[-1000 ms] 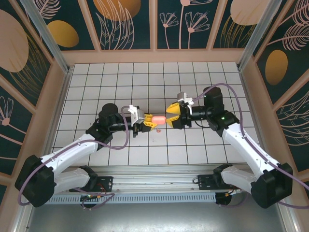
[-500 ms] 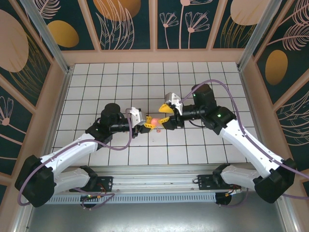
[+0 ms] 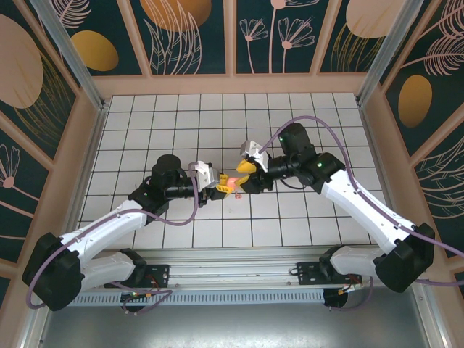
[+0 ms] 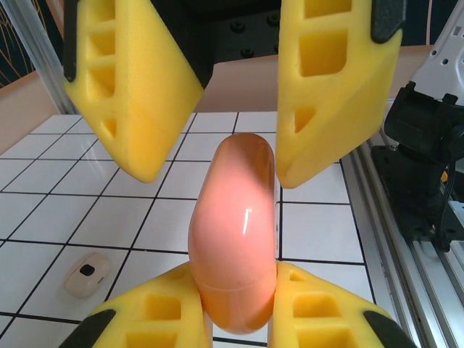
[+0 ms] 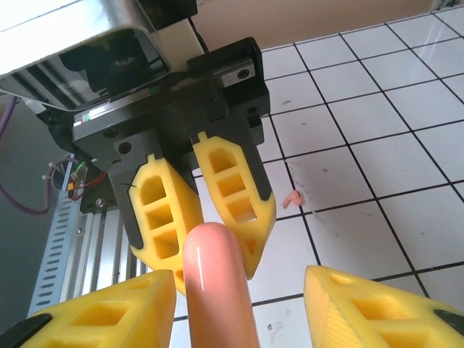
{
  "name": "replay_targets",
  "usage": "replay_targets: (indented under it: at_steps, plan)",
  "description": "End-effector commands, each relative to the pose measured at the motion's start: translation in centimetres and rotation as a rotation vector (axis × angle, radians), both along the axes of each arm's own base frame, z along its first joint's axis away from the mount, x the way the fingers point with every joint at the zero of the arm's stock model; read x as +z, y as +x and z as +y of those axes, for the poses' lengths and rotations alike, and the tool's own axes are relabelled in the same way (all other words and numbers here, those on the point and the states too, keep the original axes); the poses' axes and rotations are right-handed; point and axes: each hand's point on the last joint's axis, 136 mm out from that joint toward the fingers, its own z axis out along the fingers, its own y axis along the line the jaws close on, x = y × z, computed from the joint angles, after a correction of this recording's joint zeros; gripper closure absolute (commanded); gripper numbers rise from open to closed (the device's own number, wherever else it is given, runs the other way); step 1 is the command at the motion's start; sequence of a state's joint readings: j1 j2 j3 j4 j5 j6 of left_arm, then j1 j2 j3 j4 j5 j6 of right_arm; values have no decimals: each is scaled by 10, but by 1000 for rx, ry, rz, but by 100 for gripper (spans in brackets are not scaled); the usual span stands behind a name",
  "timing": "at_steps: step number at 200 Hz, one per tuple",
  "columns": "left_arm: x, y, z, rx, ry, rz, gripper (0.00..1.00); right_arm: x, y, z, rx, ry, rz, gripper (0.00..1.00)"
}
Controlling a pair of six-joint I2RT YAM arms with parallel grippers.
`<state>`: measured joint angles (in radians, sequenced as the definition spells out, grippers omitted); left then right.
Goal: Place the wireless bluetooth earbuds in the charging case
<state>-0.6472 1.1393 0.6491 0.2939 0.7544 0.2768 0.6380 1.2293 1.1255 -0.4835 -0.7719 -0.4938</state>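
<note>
One pink charging case (image 4: pixel 235 232), clamped in left jaws, right jaws parted around it

Mid-table, the left gripper (image 3: pixel 219 188) clamps one end of a pink case (image 3: pixel 230 186) over the white tiles (image 3: pixel 145 123). The right gripper (image 3: pixel 245 177) faces it from the right, its yellow fingers at the case's free end, perhaps touching it.
</note>
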Motion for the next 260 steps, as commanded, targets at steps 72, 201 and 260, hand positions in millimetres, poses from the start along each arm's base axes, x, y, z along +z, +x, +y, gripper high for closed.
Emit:
replay_targets:
  at_steps: [72, 201, 260]
  plan:
    - [28, -3, -3, -27, -62, -53, 82, 5, -7, 3, 51, 1, -6, 67]
    - [30, -3, -10, -63, -67, -1, 59, 15, -15, -1, 75, 35, -56, 82]
    - [24, -2, -9, -54, -49, 12, 56, 24, -18, -2, 81, 62, -85, 82]
